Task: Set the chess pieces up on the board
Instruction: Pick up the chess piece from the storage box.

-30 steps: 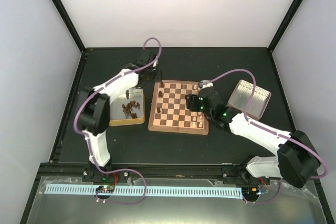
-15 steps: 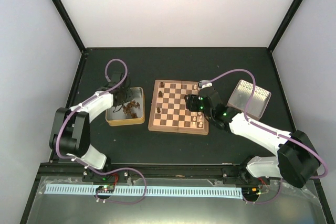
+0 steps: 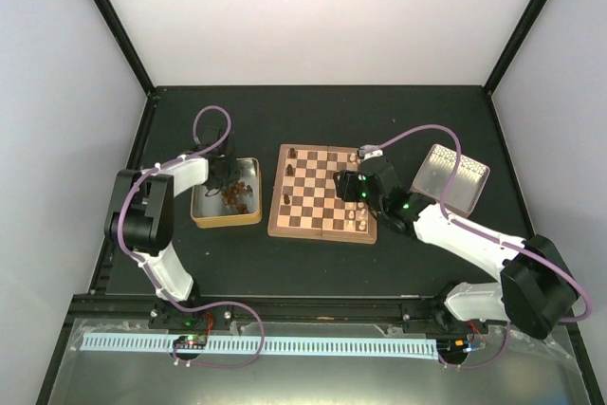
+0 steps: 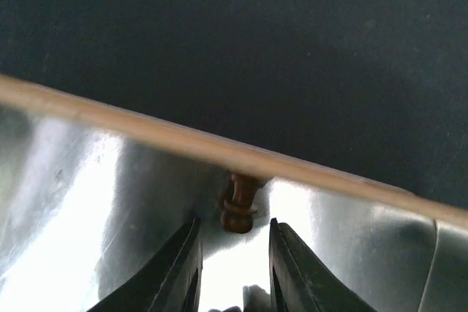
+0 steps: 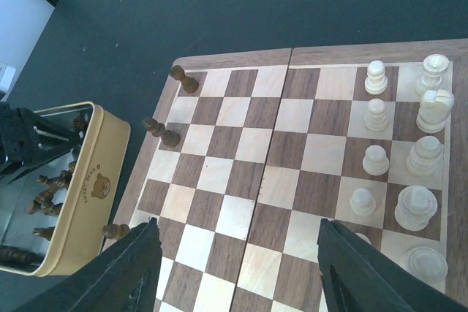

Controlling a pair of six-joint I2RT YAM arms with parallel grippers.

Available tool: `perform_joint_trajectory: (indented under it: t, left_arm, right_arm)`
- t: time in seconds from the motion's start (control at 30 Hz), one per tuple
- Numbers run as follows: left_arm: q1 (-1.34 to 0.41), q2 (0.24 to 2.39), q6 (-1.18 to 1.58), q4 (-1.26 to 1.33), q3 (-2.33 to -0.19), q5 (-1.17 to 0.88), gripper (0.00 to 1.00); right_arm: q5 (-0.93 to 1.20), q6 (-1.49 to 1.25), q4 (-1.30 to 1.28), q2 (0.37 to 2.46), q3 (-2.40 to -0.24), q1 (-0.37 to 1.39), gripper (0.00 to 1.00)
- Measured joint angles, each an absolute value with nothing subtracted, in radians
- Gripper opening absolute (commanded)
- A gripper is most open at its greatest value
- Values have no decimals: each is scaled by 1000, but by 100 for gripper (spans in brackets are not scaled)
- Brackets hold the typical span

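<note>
The board (image 3: 321,194), mid-frame on the dark counter (image 3: 313,120), is only partly set. At its left, the tin (image 3: 226,218) holds many unplaced dark chess pieces (image 3: 237,198). The right gripper (image 5: 235,230) hangs spread and bare over the board. The left gripper (image 4: 234,242), narrowed but gapped, sits in the tin just short of one dark piece (image 4: 240,206). Pale chess pieces (image 5: 376,78) line the board's right edge, and three dark pawns (image 5: 161,131) its left.

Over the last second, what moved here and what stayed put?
The left gripper swung back from the far left corner of the board to the tin and dipped inside. Its jaws stand apart on either side of a dark piece, not closed on it. The right gripper stayed open over the board's right side, and the pieces set there look unchanged.
</note>
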State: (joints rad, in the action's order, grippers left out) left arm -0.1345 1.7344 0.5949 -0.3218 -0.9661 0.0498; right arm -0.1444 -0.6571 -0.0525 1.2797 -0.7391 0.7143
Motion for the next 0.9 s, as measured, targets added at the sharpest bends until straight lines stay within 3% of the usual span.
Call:
perform_joint_trajectory:
  t: [0.1, 0.4, 0.67, 0.9]
  left_arm:
    - [-129, 1771, 575, -321, -999, 37, 23]
    - [-121, 1813, 531, -316, -1045, 25, 3]
    - [-120, 1787, 531, -332, -1037, -10, 2]
    - [-137, 1600, 530, -347, -988, -173, 2]
  right_arm:
    - [-138, -657, -53, 1287, -742, 712, 60]
    - [-126, -657, -52, 1295, -770, 712, 59]
    - [-100, -657, -52, 1297, -774, 712, 59]
    - [41, -609, -59, 1345, -854, 711, 62]
